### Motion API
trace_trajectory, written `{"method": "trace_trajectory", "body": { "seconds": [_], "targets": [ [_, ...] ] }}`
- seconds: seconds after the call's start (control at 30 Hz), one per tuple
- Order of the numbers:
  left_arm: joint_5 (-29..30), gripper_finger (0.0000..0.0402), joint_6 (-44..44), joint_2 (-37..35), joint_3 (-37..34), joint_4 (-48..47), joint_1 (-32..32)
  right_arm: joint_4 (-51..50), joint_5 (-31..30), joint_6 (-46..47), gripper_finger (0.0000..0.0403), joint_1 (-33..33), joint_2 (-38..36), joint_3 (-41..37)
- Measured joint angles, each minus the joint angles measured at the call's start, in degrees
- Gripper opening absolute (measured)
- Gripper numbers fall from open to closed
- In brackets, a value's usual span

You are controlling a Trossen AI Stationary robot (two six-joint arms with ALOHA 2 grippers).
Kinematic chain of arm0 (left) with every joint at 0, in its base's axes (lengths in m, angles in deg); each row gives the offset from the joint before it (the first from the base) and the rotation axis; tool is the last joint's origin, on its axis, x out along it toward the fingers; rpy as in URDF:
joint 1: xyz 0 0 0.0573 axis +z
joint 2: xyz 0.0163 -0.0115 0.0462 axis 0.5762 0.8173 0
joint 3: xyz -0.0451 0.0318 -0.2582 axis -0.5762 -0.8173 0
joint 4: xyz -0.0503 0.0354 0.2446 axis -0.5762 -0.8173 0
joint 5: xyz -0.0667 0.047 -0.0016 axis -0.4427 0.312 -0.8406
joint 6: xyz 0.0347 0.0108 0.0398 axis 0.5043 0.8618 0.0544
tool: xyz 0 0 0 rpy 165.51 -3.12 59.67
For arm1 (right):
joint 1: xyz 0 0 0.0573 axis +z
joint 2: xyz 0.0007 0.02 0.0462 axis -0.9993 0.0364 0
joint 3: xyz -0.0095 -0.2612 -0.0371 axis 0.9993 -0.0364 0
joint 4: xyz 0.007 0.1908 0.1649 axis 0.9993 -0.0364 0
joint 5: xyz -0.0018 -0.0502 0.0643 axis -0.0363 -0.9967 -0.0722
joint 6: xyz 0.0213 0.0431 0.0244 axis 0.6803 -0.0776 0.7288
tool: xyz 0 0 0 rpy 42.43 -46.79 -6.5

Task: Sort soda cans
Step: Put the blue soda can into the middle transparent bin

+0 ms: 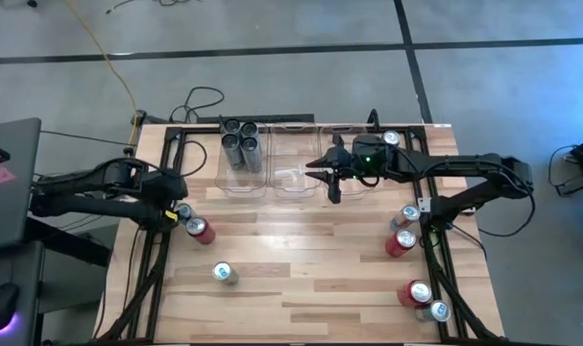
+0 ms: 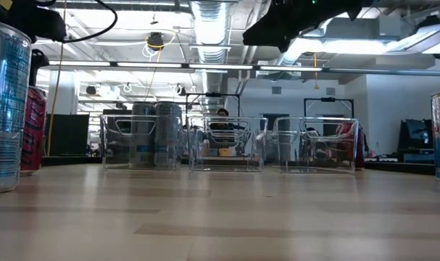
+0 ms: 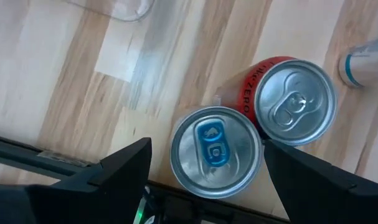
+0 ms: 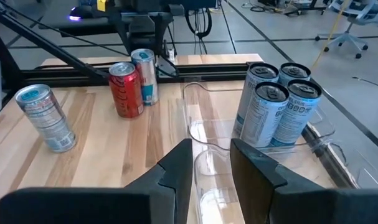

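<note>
Hazard: left gripper [image 3: 201, 180], fingers apart astride blue-tab can [image 3: 216, 151] touching red can [image 3: 282, 99] near bench's left edge, may topple red neighbour; right gripper [image 4: 212, 163] empty, fingers narrowly apart.

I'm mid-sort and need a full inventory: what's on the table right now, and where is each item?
Dark grey metal cans: four, upright in the left bin.
Red metal cans: three, one at the table's left, two along the right edge.
Silver-blue metal cans: four, two on the left, two along the right edge.
Silver-topped can: one, body colour unclear, at the back beside the right bin.
Clear plastic bins: three, in a row at the back; the middle one looks empty.
Wooden table: one, light planks.
Left gripper: open, straddling one left silver-blue can.
Right gripper: slightly open, empty, above the middle and right bins.
</note>
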Motion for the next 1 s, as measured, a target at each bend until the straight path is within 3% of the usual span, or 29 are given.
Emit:
{"method": "trace_trajectory", "body": {
  "seconds": [0.4,0.6,0.7,1.0],
  "targets": [
    [2.46,0.0308,-3.17,0.00,-0.01,-0.01,-3.34,-0.57,-0.02,0.25,0.0127,1.24,0.02,0.00],
    [3.52,0.0308,-4.63,0.02,-5.51,0.46,-4.81,-0.55,-0.04,0.58,0.0127,1.25,0.02,0.00],
    [6.51,0.0308,-7.14,-0.02,-6.00,2.17,-5.33,-0.45,-0.04,0.58,0.0127,1.25,0.02,0.00],
    [7.78,0.0307,-9.11,0.00,-6.25,2.40,-5.33,0.53,-0.07,1.08,0.0127,1.25,0.04,0.00]
  ]
}}
